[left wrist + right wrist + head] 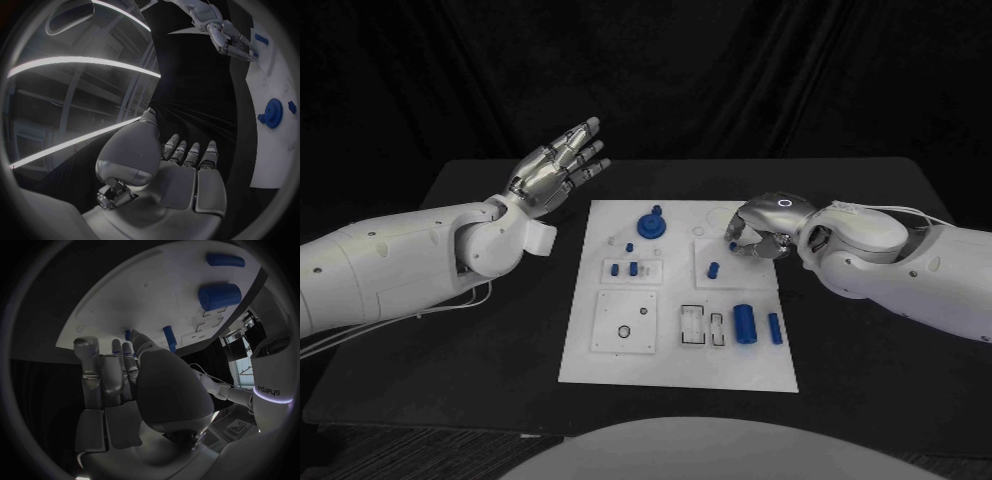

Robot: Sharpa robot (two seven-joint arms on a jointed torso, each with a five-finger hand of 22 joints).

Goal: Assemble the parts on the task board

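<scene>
The white task board (pixel 678 345) lies in the middle of the black table. A blue gear (pixel 652 222) stands near its far edge, also in the left wrist view (pixel 272 112). Short blue pegs (pixel 625 268) and another peg (pixel 714 268) stand mid-board. Two blue cylinders (pixel 744 323) lie at the right, the bigger one (pixel 220 296) nearer my hand. My right hand (pixel 759 232) reaches down at the board's far right, thumb and fingertips closing in on a small blue part (pixel 127 334). My left hand (pixel 560 165) is raised left of the board, fingers straight and apart, holding nothing.
Empty sockets and slots (pixel 626 325) mark the board's near half. The black table (pixel 488 340) runs bare on both sides of the board. A dark curtain hangs behind the table.
</scene>
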